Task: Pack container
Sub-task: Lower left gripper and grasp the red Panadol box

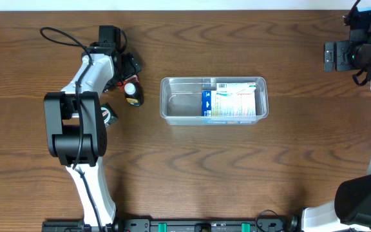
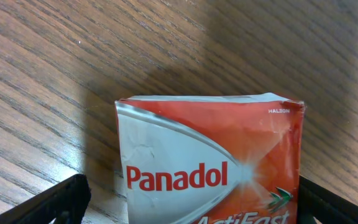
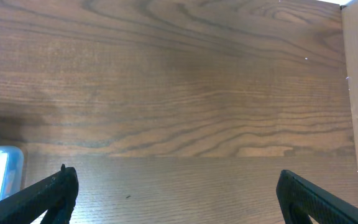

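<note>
On my left side, my left gripper [image 2: 194,202] has its two black fingers either side of a red and silver Panadol packet [image 2: 210,162], which is creased along its top edge. The right finger looks to be against the packet's edge. A sliver of the brown wooden table [image 1: 237,167] shows between the left finger and the packet, so I cannot tell whether I really have it clamped or am only bracketing it.

At the middle of the table sits the clear rectangular plastic container [image 1: 185,79], well apart from my left gripper. Its left half is bare, and a blue and white carton [image 1: 234,103] lies flat in its right half.

Far to the right, my right gripper [image 3: 188,196] hangs spread wide over bare wood, holding nothing and clear of the work.

I judge the step to be picking up the packet so it can join the carton. Next I need a sure grip on it, then a lift high enough to clear the rim. After that comes a carry across to the free left half and a release low inside, so the packet doesn't catch on the wall.
</note>
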### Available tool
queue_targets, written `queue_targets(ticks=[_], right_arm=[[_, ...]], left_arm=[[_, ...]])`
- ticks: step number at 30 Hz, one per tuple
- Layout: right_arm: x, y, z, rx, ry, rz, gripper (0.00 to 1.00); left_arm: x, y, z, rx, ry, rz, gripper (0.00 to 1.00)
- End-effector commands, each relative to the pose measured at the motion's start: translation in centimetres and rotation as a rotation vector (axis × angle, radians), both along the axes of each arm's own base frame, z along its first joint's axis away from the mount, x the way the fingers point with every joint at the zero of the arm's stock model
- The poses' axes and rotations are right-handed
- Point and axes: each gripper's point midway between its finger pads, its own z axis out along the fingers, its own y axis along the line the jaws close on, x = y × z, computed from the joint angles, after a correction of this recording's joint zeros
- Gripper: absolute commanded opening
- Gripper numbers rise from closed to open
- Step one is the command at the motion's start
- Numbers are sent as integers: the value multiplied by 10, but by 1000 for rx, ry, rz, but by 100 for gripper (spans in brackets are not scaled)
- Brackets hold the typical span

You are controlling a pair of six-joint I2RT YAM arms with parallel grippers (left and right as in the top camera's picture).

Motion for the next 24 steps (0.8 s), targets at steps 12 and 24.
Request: queue_targets(ticks=[12, 24], right_arm=[[0, 0, 3, 7, -10, -8, 99], [0, 0, 3, 7, -10, -8, 99]], left_arm=[[-2, 1, 1, 19, 24, -18, 65], [-16, 2, 11, 75, 77, -187, 57]])
